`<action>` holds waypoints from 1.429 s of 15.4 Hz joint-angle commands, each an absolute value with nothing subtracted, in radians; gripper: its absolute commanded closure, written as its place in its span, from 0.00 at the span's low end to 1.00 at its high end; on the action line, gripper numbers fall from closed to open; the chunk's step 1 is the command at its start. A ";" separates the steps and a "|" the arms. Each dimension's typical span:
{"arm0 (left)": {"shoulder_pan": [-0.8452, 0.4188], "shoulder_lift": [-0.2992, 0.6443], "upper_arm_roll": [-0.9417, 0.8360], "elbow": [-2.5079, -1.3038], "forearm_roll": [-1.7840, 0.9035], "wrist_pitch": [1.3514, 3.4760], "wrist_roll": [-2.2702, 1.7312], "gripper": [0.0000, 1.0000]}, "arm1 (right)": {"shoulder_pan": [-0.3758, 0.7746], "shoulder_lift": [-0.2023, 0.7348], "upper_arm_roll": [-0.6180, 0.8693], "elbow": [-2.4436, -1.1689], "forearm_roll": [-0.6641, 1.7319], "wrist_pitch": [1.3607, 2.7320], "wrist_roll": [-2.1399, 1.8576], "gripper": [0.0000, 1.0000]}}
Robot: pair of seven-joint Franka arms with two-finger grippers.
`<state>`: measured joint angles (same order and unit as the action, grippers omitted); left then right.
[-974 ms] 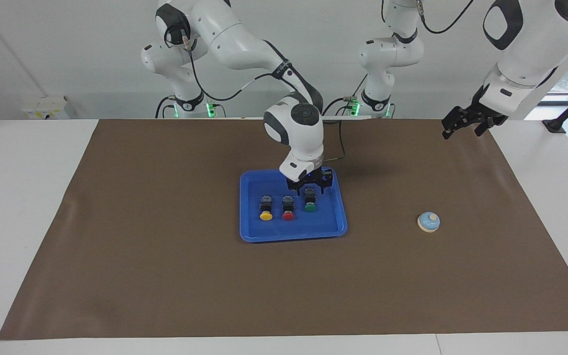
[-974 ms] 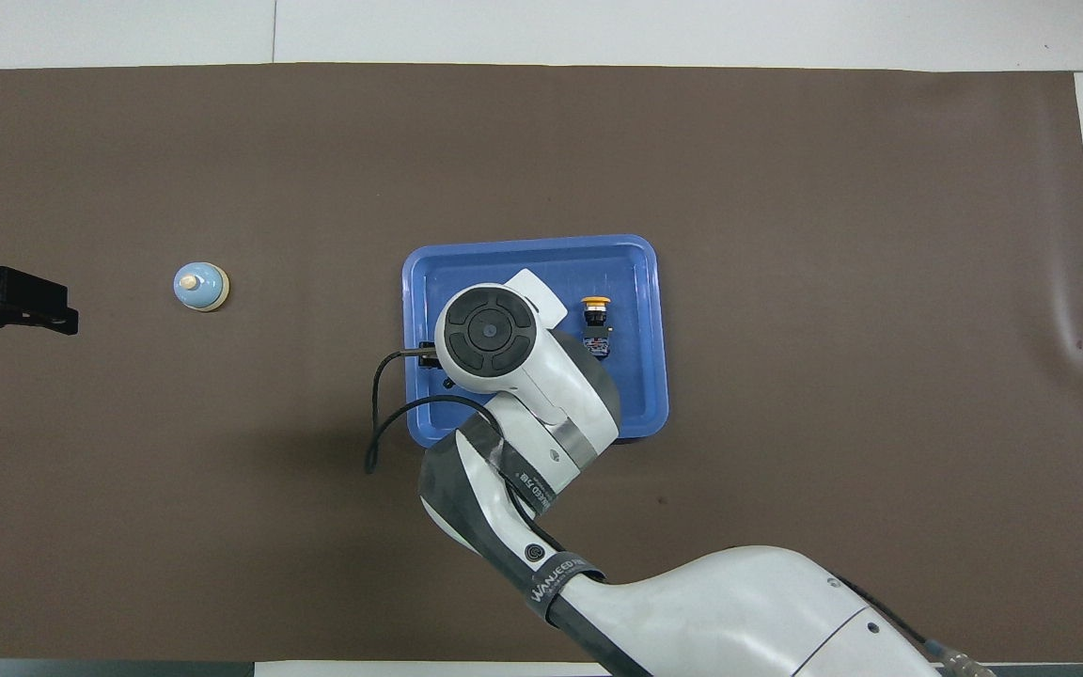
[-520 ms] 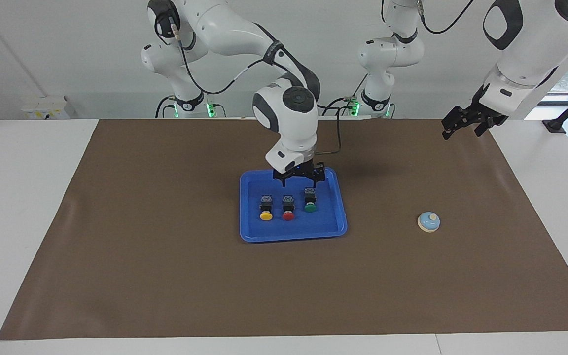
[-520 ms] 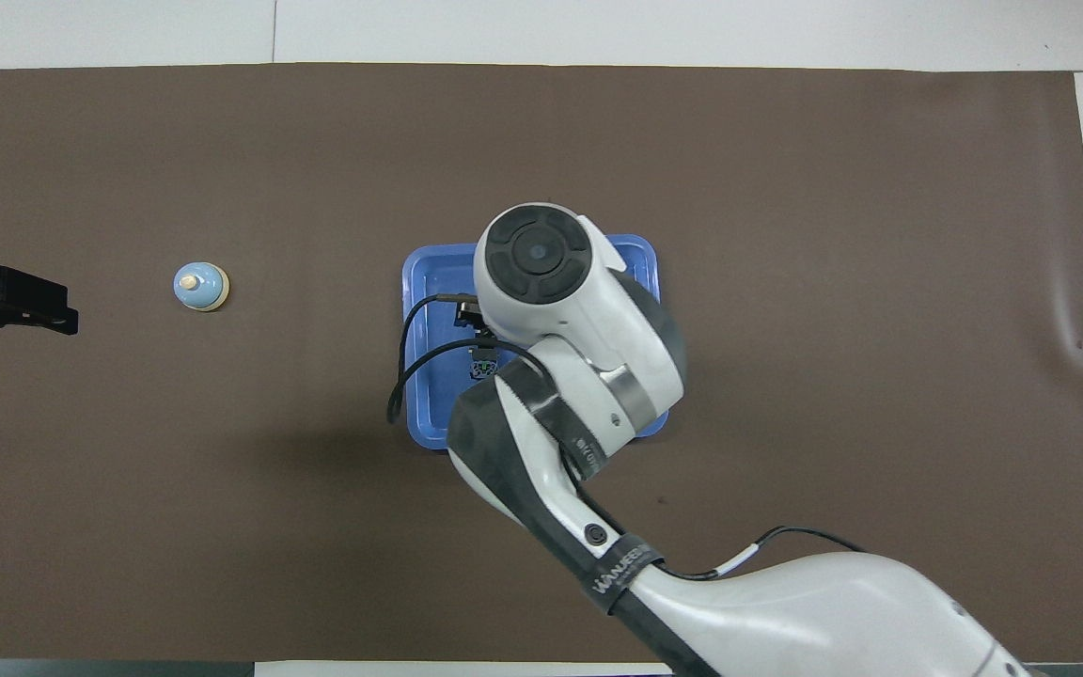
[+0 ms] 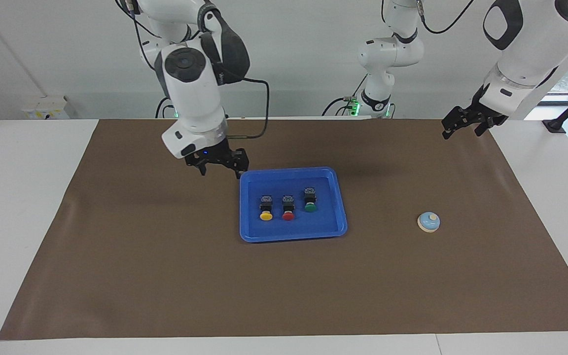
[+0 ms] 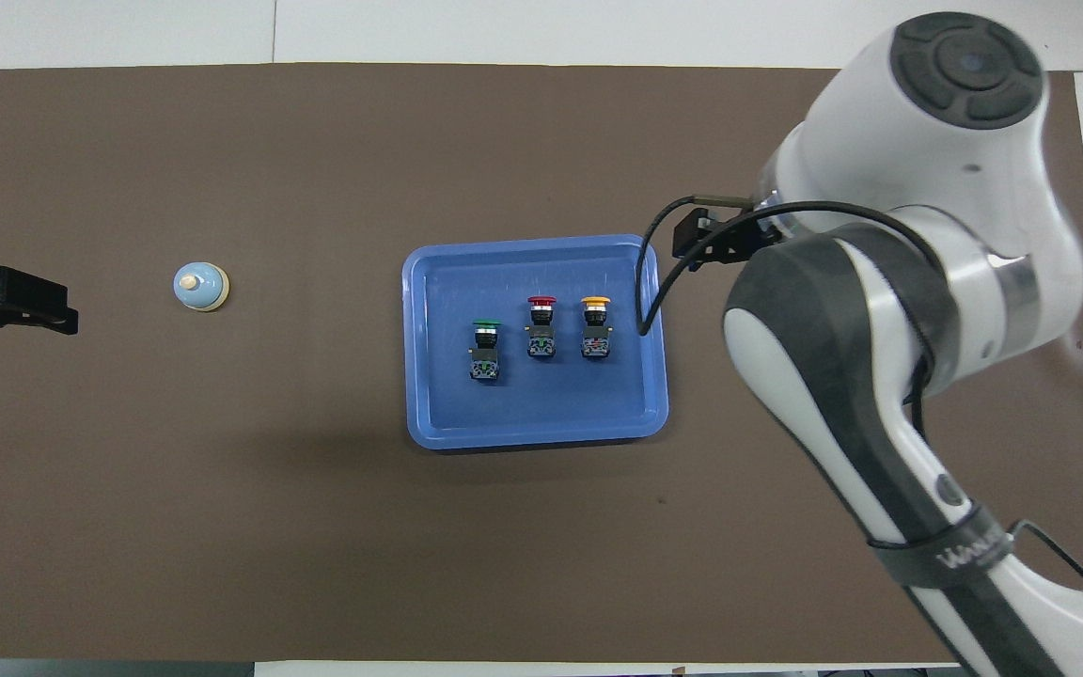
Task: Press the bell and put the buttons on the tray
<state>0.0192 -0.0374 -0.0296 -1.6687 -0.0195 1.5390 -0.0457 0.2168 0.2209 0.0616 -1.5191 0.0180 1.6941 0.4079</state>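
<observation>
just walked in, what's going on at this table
Two robot arms work at a table. All three buttons, yellow, red and green, lie in a row in the blue tray. The right tool is open and empty, up over the brown mat beside the tray. The left tool waits at its own end, with the bell untouched on the mat.
</observation>
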 commanded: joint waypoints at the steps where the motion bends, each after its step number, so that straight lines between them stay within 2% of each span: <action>1: 0.018 -0.051 -0.029 -1.680 0.000 1.542 -0.048 0.00 | 0.105 0.169 0.075 -1.542 0.025 1.649 0.234 0.00; 7: 0.018 -0.051 -0.029 -1.680 0.000 1.542 -0.048 0.00 | -0.038 0.097 0.074 -1.542 0.021 1.562 -0.015 0.00; 16: 0.018 -0.051 -0.029 -1.680 0.000 1.542 -0.048 0.00 | -0.075 -0.046 0.069 -1.575 -0.012 1.421 -0.035 0.00; 20: 0.018 -0.051 -0.029 -1.680 0.000 1.543 -0.049 0.00 | -0.066 -0.072 0.049 -1.658 -0.037 1.555 -0.032 0.00; 22: 0.018 -0.051 -0.029 -1.680 0.000 1.546 -0.051 0.00 | -0.078 -0.072 0.049 -1.657 -0.037 1.554 -0.035 0.00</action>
